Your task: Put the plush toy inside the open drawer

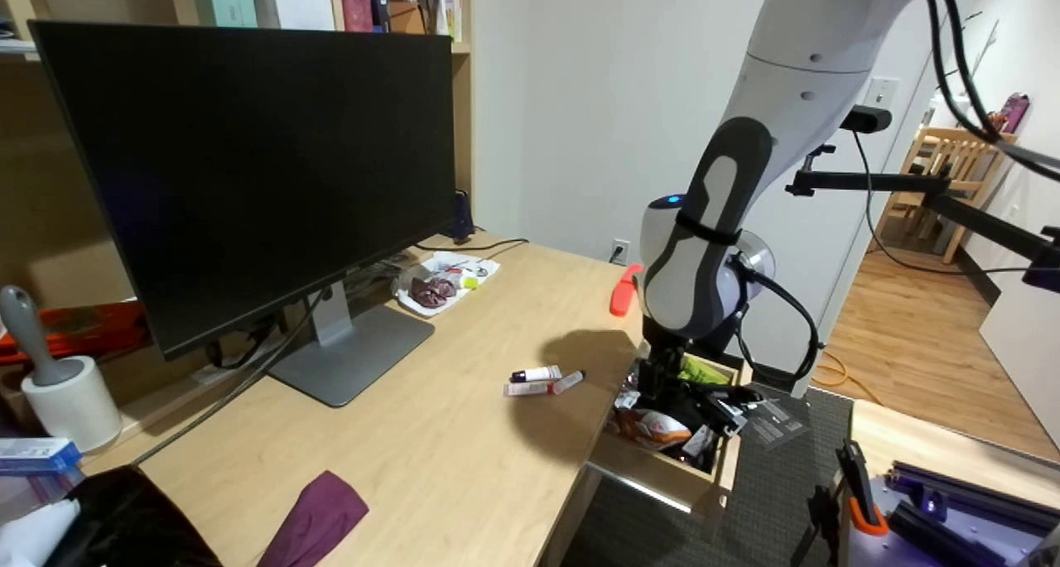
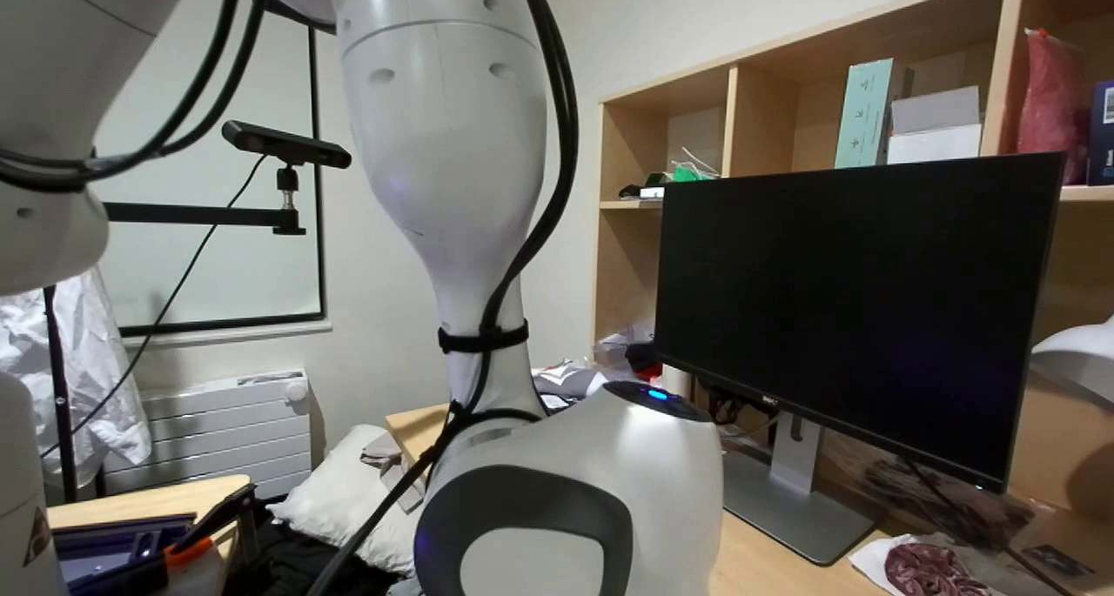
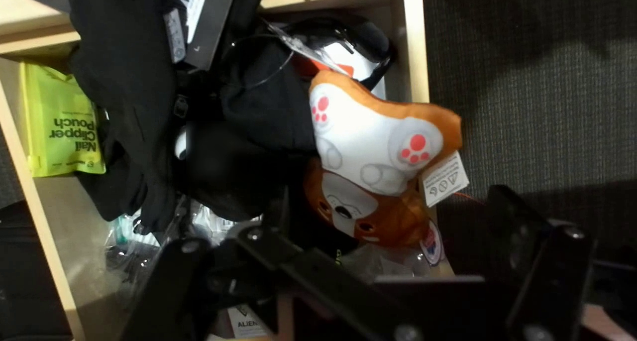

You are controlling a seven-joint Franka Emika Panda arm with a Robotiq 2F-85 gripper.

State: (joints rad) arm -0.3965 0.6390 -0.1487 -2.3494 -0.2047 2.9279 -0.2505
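Lint roller (image 1: 70, 401): white with a gray handle, upright at the left of an exterior view.
Monitor (image 1: 248, 170): dark-screened, on a gray stand (image 1: 356, 352) at the back of the light-wood table (image 1: 464, 434); it shows in both exterior views.
Purple cloth (image 1: 319, 521): lying on the table in front of the monitor, cut off by the frame's lower edge.
Maroon bundle (image 1: 433, 292): on a white sheet or tray (image 1: 489, 269), near the gray stand, to its right.
Small tubes (image 1: 542, 374): three, lying close together on the table.
Red-orange object (image 1: 623, 294): near the table's right edge, just left of the arm (image 1: 704, 252).
Drawer (image 3: 418, 57): light wood, open, lower than the tabletop and at its right; in the wrist view a yellow-green pouch (image 3: 59, 122) sits along its left wall and black fabric items (image 3: 129, 92) fill its middle.
Plush toy (image 3: 368, 132): orange-brown and white with pink paw prints, inside the drawer along the right wall in the wrist view; it overlaps the rim there, but whether it touches the rim cannot be told.
Gripper (image 3: 390, 206): pointing down over the drawer, fingers (image 3: 517, 216) spread wide; the toy appears between them, contact hard to judge.
Black-and-orange tool (image 1: 866, 517): tilted, at the lower right of an exterior view.
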